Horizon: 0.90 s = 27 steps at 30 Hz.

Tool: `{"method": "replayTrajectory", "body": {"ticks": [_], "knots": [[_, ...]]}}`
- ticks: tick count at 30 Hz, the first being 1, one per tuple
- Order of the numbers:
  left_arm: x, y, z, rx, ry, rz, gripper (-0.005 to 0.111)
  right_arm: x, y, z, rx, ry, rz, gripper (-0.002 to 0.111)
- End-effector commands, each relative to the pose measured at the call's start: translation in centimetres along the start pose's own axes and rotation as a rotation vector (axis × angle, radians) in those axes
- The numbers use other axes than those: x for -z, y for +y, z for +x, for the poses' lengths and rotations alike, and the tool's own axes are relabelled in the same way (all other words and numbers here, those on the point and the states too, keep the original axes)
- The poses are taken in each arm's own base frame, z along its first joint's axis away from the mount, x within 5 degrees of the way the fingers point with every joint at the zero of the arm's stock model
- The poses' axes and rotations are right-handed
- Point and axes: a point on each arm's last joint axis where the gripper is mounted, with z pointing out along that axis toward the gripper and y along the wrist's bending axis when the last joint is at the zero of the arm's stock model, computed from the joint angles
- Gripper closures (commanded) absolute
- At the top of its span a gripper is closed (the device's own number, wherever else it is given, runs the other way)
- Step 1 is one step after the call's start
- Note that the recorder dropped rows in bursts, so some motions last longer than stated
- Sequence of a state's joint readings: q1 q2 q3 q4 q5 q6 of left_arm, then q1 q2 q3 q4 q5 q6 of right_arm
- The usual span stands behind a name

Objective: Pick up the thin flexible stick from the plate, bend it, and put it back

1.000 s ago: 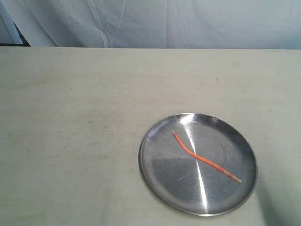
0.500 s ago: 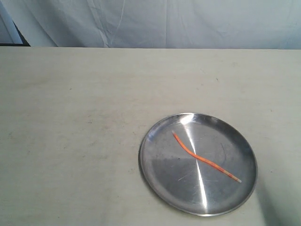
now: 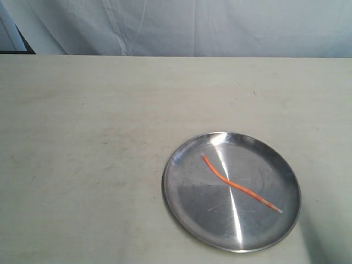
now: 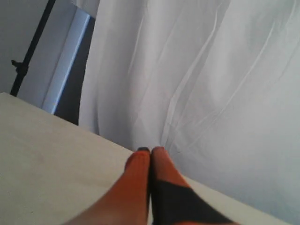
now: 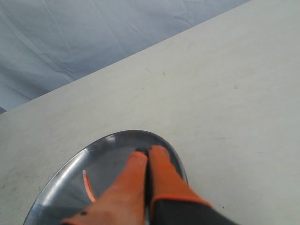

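The thin orange-red stick point(image 3: 237, 186) lies slightly wavy across the shiny silver plate point(image 3: 181, 214), its pale tip toward the near right rim. In the exterior view neither gripper shows. The right wrist view has my right gripper point(image 5: 149, 151) shut with nothing in it, held short of the plate point(image 5: 61, 176); a short piece of the stick point(image 5: 87, 185) shows beside its fingers. My left gripper point(image 4: 150, 150) is shut and empty too, pointing along the bare tabletop toward the curtain, away from the plate.
The plate sits on a pale table point(image 3: 82, 154) toward its near right side. A white curtain point(image 3: 220, 27) hangs behind the far edge. A dark stand point(image 4: 28, 51) stands past the table beside the curtain.
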<state>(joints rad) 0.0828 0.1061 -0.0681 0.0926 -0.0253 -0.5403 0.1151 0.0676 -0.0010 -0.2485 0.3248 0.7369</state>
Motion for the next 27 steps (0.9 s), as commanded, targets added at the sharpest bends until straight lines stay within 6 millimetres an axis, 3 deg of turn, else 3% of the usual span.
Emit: {"method": "replayTrajectory", "body": {"ticks": [1, 27], "knots": [[0.28, 1.07, 1.94, -0.044, 0.034, -0.037, 0.107, 0.02, 0.02, -0.05, 0.002, -0.01, -0.003, 0.109], [0.37, 1.39, 2.46, -0.052, 0.092, -0.07, 0.107, 0.02, -0.02, 0.0, 0.002, -0.005, 0.001, 0.109]]}}
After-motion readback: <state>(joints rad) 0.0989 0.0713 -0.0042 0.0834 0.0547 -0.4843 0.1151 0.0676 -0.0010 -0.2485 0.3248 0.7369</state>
